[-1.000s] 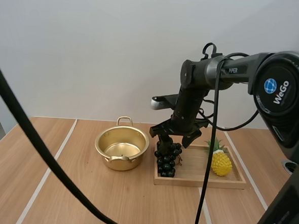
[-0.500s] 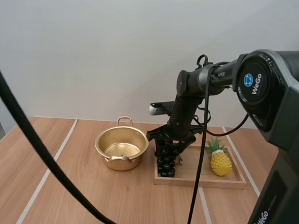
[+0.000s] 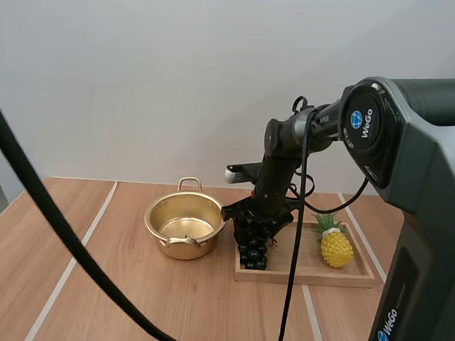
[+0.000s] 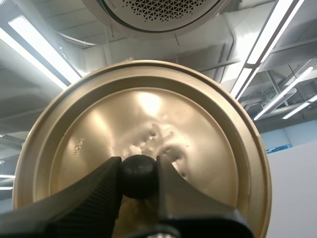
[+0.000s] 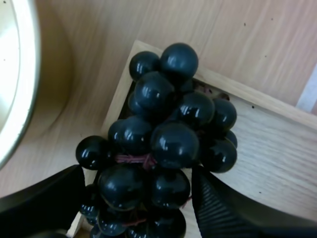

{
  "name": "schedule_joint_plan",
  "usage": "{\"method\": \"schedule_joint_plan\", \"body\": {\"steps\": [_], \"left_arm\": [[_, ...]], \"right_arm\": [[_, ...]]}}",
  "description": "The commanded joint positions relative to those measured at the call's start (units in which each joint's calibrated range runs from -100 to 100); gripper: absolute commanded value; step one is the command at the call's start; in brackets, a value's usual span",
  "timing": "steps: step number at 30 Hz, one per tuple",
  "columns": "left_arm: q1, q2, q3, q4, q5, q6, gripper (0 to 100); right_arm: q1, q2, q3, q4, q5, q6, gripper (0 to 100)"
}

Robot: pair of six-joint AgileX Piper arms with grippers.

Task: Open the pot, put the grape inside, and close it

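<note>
A gold pot [image 3: 184, 226] stands uncovered on the table, left of a wooden tray [image 3: 360, 279]. A bunch of dark grapes [image 3: 253, 249] [image 5: 163, 139] lies at the tray's left end. My right gripper [image 3: 257, 222] [image 5: 136, 198] is down over the bunch, its fingers [image 5: 223, 208] open on either side of the berries. The pot's rim [image 5: 15, 89] shows just beside the tray corner. My left gripper [image 4: 138, 176] is shut on the black knob [image 4: 138, 174] of the gold lid [image 4: 143, 144], holding it up in the air.
A yellow toy pineapple [image 3: 336, 244] lies at the right end of the tray. Bare wooden tabletop [image 3: 127, 303] spreads in front of the pot and to its left.
My right arm has lowered and drawn back toward the tray, bringing its gripper down around the grapes. The pot, tray and pineapple have stayed put.
</note>
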Motion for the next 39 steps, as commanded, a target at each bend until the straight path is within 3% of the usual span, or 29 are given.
{"method": "schedule_joint_plan", "body": {"steps": [1,2,3,13,20,30,39], "left_arm": [[-0.12,0.2,-0.1,0.4,0.3,-0.3,0],[-0.12,0.2,-0.1,0.4,0.3,-0.3,0],[-0.12,0.2,-0.1,0.4,0.3,-0.3,0],[-0.12,0.2,-0.1,0.4,0.3,-0.3,0],[-0.12,0.2,-0.1,0.4,0.3,-0.3,0],[-0.12,0.2,-0.1,0.4,0.2,0.5,0],[-0.12,0.2,-0.1,0.4,0.2,0.5,0]], "right_arm": [[-0.1,-0.1,0.0,0.0,-0.2,-2.1,58],[-0.1,-0.1,0.0,0.0,0.2,-1.3,23],[-0.1,-0.1,0.0,0.0,0.7,-0.3,0],[-0.2,-0.7,0.0,0.0,4.4,1.9,0],[-0.2,-6.7,-0.6,0.0,5.3,1.2,0],[-0.2,-17.6,-7.0,0.0,7.8,1.1,0],[-0.2,-21.0,-13.5,0.0,16.5,1.1,0]]}}
